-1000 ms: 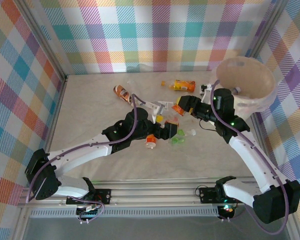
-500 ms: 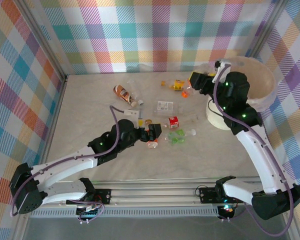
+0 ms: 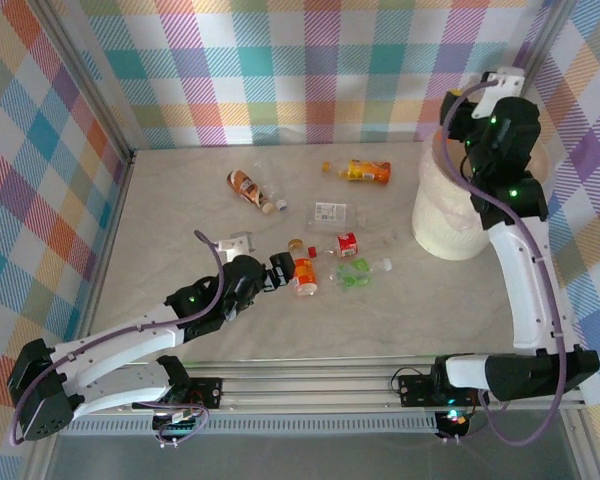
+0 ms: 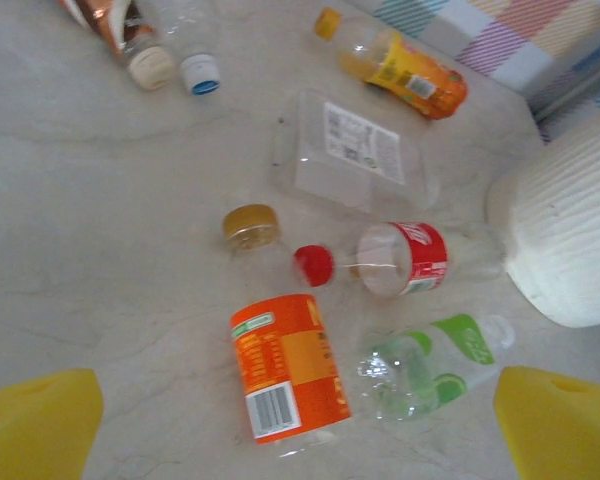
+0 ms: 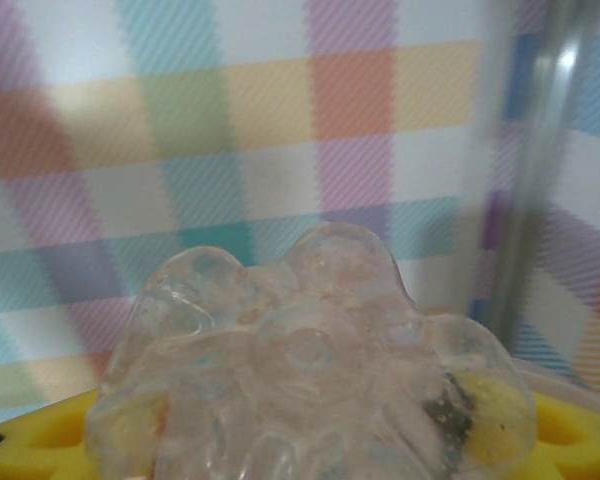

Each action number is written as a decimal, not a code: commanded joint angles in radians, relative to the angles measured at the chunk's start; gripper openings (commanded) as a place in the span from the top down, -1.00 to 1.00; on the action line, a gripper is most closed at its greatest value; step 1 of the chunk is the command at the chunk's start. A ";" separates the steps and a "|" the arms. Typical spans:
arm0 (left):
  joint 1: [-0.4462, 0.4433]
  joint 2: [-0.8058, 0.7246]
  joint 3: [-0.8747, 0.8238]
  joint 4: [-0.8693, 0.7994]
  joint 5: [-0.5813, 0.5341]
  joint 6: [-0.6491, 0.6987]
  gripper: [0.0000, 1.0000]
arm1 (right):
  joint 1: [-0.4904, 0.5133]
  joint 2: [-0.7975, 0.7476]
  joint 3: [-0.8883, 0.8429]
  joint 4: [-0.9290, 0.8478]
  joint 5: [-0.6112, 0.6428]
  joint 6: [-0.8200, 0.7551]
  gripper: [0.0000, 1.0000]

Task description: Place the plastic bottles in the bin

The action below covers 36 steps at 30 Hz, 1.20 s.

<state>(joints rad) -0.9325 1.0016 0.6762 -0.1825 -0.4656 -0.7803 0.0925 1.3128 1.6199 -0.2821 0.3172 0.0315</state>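
My left gripper (image 3: 279, 271) (image 4: 295, 440) is open low over the table, its yellow pads (image 4: 36, 422) wide apart. An orange-label bottle (image 4: 285, 370) (image 3: 305, 275) lies just ahead, between them. Beside it are a green-label bottle (image 4: 425, 368), a red-label bottle (image 4: 402, 260), a clear flat bottle (image 4: 355, 152), an orange juice bottle (image 4: 405, 70) (image 3: 366, 171) and a brown-label bottle (image 3: 245, 185). My right gripper (image 3: 462, 115) (image 5: 310, 445) is raised at the cream bin (image 3: 448, 218) (image 4: 570, 240), shut on a clear crushed bottle (image 5: 310, 365) whose base faces the camera.
A gold cap (image 4: 250, 225) and a red cap (image 4: 313, 264) sit among the bottles. Plaid walls close in the table on three sides, and the right gripper faces the back wall (image 5: 280, 120). A metal corner post (image 5: 540, 170) stands to its right.
The right arm has lifted from the table up to the bin, carrying the clear bottle. The left arm has drawn back toward the near left, its gripper open to the left of the orange-label bottle.
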 commanded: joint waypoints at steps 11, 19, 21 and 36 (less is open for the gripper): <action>0.009 -0.012 -0.029 -0.083 -0.075 -0.094 -1.00 | -0.161 0.082 -0.096 0.015 0.260 -0.277 0.07; 0.009 0.021 -0.019 -0.074 -0.065 -0.098 -1.00 | -0.217 0.116 -0.168 0.121 0.272 -0.365 -0.07; 0.010 0.027 -0.015 -0.073 -0.058 -0.100 -1.00 | -0.227 0.124 -0.173 0.121 0.273 -0.377 -0.12; 0.012 0.084 -0.014 -0.027 -0.026 -0.112 -1.00 | -0.232 0.053 -0.149 -0.020 0.259 -0.266 -0.85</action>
<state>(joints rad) -0.9302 1.0657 0.6571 -0.2489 -0.5064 -0.8761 -0.1318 1.4200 1.4445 -0.2394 0.6025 -0.3069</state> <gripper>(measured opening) 0.998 0.917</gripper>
